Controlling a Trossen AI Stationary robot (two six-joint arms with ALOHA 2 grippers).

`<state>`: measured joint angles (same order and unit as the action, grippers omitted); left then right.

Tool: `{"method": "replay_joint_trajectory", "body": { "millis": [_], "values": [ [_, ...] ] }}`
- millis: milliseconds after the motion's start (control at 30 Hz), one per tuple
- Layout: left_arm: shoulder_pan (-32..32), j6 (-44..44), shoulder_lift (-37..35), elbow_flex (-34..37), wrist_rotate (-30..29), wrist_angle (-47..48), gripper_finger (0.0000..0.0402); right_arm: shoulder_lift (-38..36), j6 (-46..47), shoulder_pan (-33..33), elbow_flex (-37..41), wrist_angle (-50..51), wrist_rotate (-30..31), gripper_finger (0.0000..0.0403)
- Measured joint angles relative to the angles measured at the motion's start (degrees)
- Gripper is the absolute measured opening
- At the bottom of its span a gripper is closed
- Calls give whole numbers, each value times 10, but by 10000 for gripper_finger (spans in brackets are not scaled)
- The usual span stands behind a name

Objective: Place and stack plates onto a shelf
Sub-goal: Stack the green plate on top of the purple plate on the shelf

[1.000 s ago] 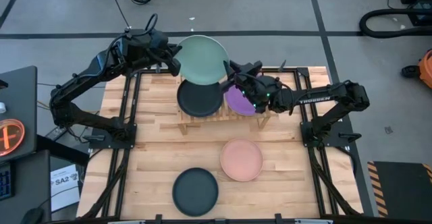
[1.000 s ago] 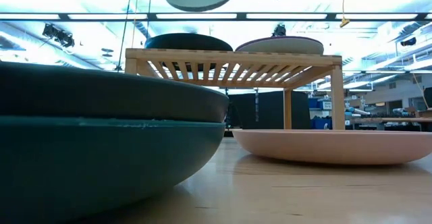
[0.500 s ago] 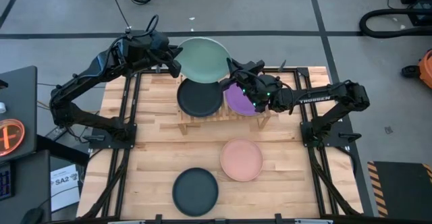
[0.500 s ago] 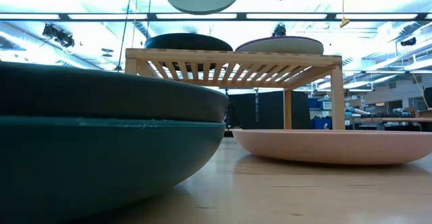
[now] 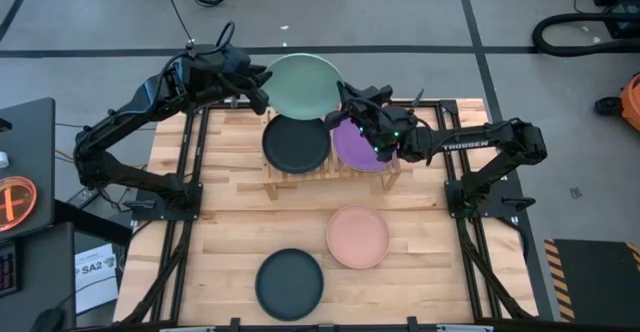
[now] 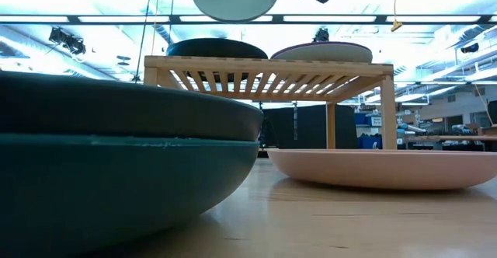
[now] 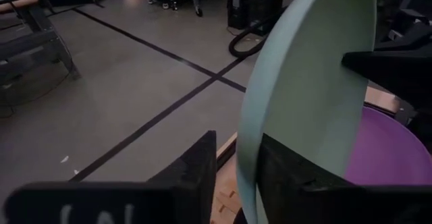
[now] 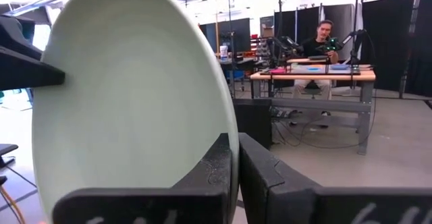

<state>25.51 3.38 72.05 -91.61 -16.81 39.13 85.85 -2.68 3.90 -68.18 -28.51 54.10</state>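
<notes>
High view: mint plate (image 5: 302, 85) between both grippers.

A: Any text legible?
B: Yep. "TROSSEN" in white on the right arm (image 5: 463, 145), high view. Also "SA2" on a white sheet (image 5: 93, 269) lying on the floor by the desk's (image 5: 230, 222) right edge.
A: Others?
B: Nope, nothing else readable.
</notes>
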Motion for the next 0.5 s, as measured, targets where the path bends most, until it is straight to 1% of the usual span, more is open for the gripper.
{"method": "replay_joint_trajectory", "body": {
  "millis": [200,333,500],
  "values": [
    [1,5,-1,0,-6,-2,126,1,-21,13,0,3,44,19],
    [1,5,-1,0,-5,-1,128,1,-36,18,0,1,79,18],
    [0,5,-1,0,-3,0,128,0,-86,19,0,0,133,18]
  ]
}}
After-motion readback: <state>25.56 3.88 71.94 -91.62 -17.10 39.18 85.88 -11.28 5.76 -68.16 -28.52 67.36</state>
